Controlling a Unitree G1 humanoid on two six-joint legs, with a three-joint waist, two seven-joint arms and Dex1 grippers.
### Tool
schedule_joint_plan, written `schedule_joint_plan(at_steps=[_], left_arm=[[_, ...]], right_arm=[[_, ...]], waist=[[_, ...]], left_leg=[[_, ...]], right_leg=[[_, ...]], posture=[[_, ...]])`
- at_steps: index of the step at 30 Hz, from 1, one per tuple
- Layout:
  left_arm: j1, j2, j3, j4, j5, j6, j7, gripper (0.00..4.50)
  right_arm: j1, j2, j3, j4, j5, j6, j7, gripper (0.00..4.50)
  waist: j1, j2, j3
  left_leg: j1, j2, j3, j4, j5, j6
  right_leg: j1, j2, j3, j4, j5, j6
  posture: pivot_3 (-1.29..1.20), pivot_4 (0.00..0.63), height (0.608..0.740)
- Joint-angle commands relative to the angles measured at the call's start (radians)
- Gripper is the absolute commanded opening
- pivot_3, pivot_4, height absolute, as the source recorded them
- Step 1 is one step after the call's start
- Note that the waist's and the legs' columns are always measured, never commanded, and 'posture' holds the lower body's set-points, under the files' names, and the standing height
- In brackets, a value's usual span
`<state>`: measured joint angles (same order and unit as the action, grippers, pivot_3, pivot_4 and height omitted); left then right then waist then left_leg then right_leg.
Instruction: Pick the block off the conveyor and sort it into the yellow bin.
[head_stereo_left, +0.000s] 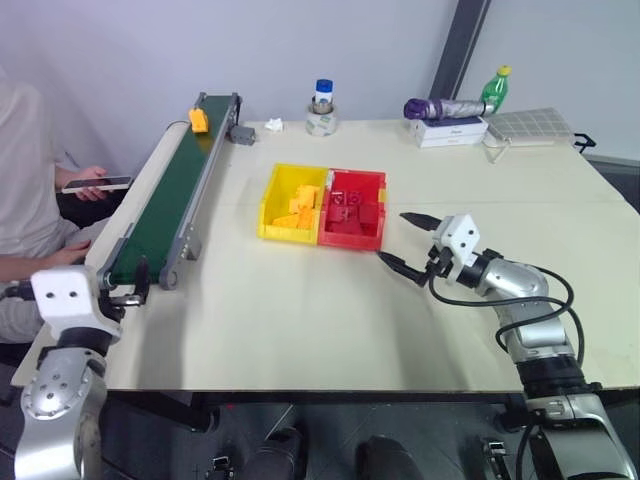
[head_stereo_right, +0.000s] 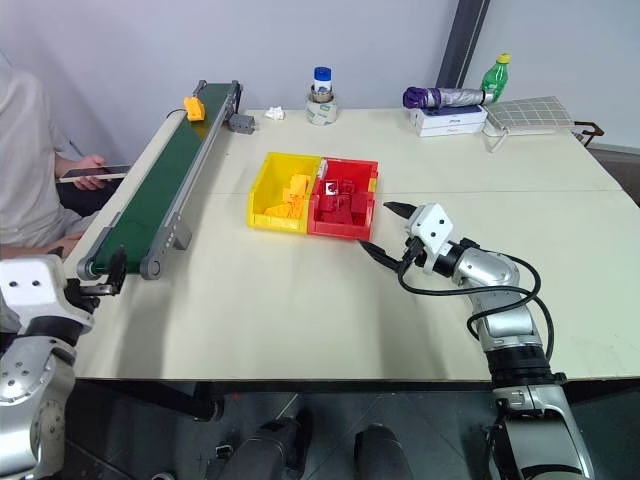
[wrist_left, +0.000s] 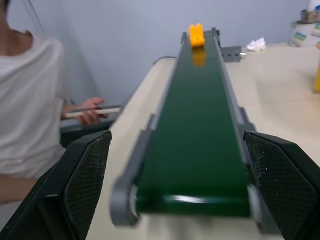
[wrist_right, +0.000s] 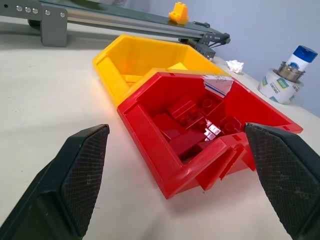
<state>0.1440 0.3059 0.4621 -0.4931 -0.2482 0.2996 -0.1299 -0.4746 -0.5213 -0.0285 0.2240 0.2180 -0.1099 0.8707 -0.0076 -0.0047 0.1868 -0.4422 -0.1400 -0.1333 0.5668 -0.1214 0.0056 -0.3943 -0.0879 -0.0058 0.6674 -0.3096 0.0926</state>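
The yellow-orange block (head_stereo_left: 199, 119) rides on the far end of the conveyor (head_stereo_left: 165, 200), whose dark green belt runs along the table's left side. My left gripper (head_stereo_left: 135, 285) is open at the belt's near end and points along it; in the left wrist view the block (wrist_left: 196, 35) lies far ahead. The yellow bin (head_stereo_left: 297, 168) sits mid-table, holding several yellow blocks. It is joined to a red bin (head_stereo_left: 352, 240) of red blocks. My right gripper (head_stereo_left: 393, 236) hovers open and empty just right of the red bin.
A person sits to the left of the conveyor holding a phone (head_stereo_left: 97, 184). Along the table's far edge stand a tape roll with a bottle (head_stereo_left: 322, 110), a crumpled tissue (head_stereo_left: 273, 124), a purple umbrella on a white box (head_stereo_left: 445, 118) and a green bottle (head_stereo_left: 494, 88).
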Motion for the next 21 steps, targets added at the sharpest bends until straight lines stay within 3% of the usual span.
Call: schedule_joint_plan(at_steps=[1,21], left_arm=[[-0.021,0.005,0.003,-0.041,0.007,-0.021,0.011,4.46],[-0.068,0.02,-0.011,0.004,0.01,-0.01,0.006,4.46]], right_arm=[[-0.017,0.003,-0.012,-0.016,0.013,-0.015,-0.001,4.5],[-0.015,0.006,-0.016,-0.029,0.032,-0.007,0.007,4.5]], waist=[[0.001,0.0,0.0],[-0.002,0.0,0.0]], left_leg=[[0.0,0.0,0.0,0.0,0.0,0.0],[0.0,0.0,0.0,0.0,0.0,0.0]], right_leg=[[0.0,0.0,0.0,0.0,0.0,0.0],[0.0,0.0,0.0,0.0,0.0,0.0]], posture=[[0.0,0.15,0.74],[0.0,0.15,0.74]])
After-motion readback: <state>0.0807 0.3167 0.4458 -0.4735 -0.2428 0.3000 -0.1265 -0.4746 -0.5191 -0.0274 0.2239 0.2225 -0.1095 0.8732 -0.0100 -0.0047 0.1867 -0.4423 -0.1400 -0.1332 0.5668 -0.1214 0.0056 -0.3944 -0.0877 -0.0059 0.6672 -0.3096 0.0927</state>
